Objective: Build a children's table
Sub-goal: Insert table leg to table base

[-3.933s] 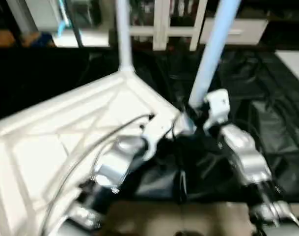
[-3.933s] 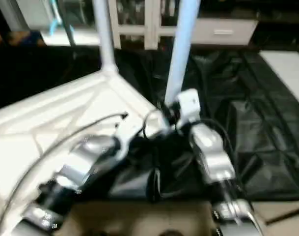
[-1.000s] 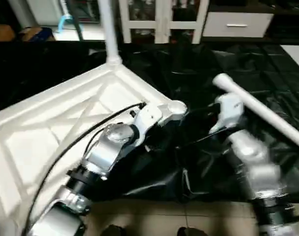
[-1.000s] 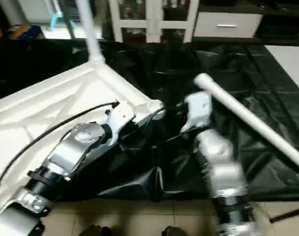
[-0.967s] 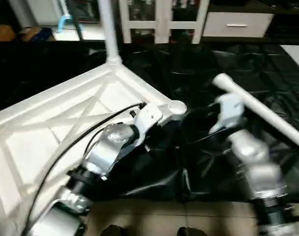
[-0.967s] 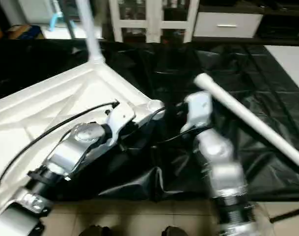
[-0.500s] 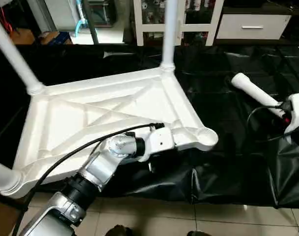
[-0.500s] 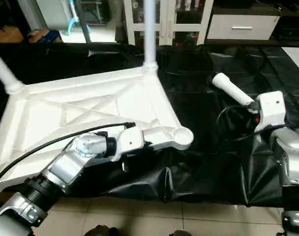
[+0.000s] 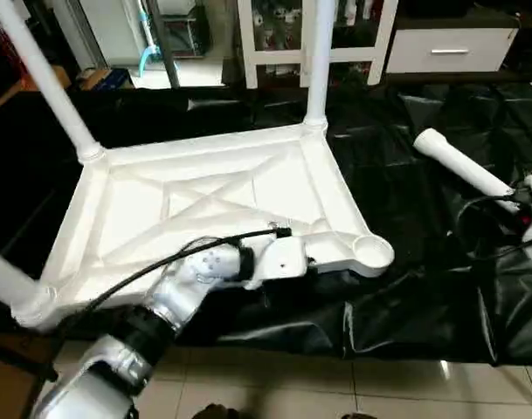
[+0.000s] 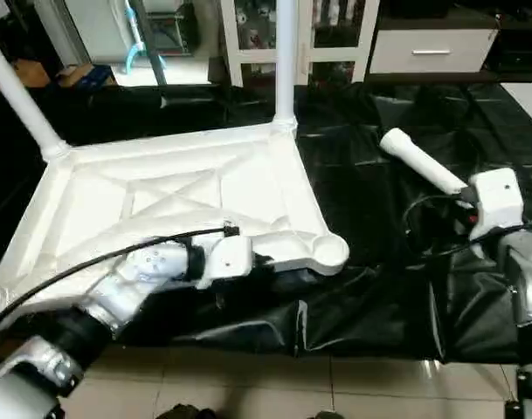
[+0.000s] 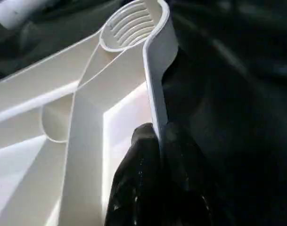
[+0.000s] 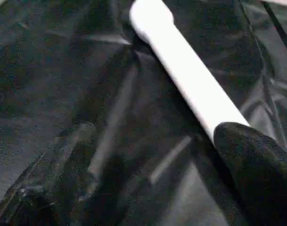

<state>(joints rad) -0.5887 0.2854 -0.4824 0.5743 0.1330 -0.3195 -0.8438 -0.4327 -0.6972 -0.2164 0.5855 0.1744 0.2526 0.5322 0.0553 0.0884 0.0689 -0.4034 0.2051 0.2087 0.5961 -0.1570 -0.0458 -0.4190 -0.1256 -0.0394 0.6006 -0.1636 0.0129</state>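
Since a second ago the loose fourth leg, a long tapered white plastic tube (image 9: 462, 164), has stayed lying on the crinkled black plastic sheet (image 9: 423, 288), and the right gripper's jaws have spread wide; in the right wrist view one black finger (image 12: 256, 155) stands just beside the tube without clasping it. At the centre of the head view lies the white square plastic table top (image 9: 204, 209), upside down, X-ribbed underside showing. Three white tube legs already stand in its sockets: one at about 2 o'clock (image 9: 318, 61), one toward 10 o'clock (image 9: 38, 78), one at 8 o'clock (image 9: 3, 284). The round corner socket (image 9: 373, 251) at about 4 o'clock of the top is bare, its inner ribs plain in the left wrist view (image 11: 134, 23). The left gripper (image 11: 157, 141) is clenched on the top's thin side rim just short of that socket, steadying the piece. The fallen leg lies at roughly 2 o'clock from the bare socket, well apart from it. My judgement is that the last leg's fitting is the step in hand. The next move calls for the right gripper (image 12: 148, 155) to close round the tube near its thick end, raise it upright, and seat it squarely into the bare socket while the left keeps the top from sliding on the slippery sheet.
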